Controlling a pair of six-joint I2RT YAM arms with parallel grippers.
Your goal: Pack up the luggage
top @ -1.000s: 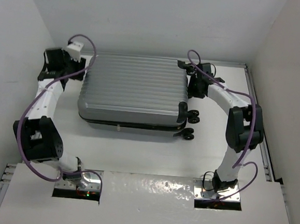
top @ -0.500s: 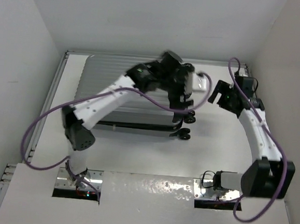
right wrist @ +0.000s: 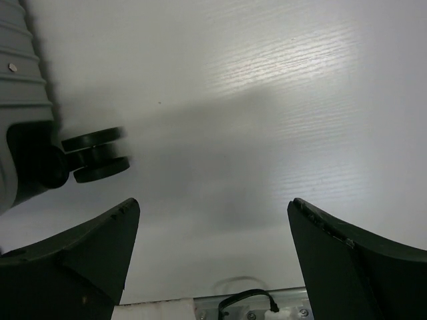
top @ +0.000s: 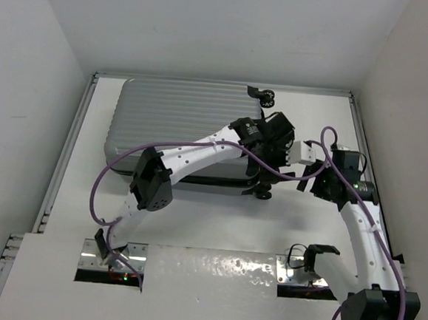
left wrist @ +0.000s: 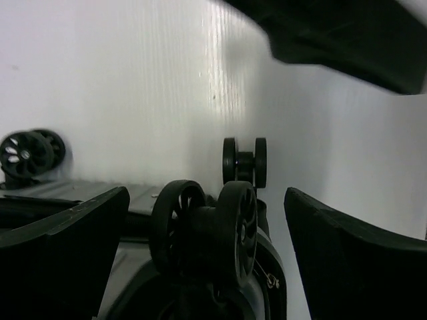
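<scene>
**Top external view: shut suitcase lying flat, both claws spread and empty**

Top external view shows the luggage (top: 180,120) lying flat on the table (top: 216,227). It sits against the far edge and toward the far-left corner, with its wheeled end pointing to the right edge. It is a silver-grey hard case with ribs running along its upper shell and a dark seam along the near side. It appears closed, and no lining shows.

The left gripper (left wrist: 205,200) hangs at that wheeled end with its jaws wide apart. A black castor pair (left wrist: 203,223) sits between the fingers but is not pinched. The right gripper (right wrist: 212,207) is also spread, and only bare table lies between its fingers. Another castor (right wrist: 97,155) stands off to its left.

The shell looks stiff, so it should not give under a squeeze. Its smooth, broad faces are likely too wide and too slick for two fingers to clamp. It is bulky, and probably heavy enough that dragging or tipping it would suit better than lifting. The castor stems, the lip at the seam or a carry handle seem the best places to take hold, though no handle is visible here. The castors may let it roll when pushed.
</scene>
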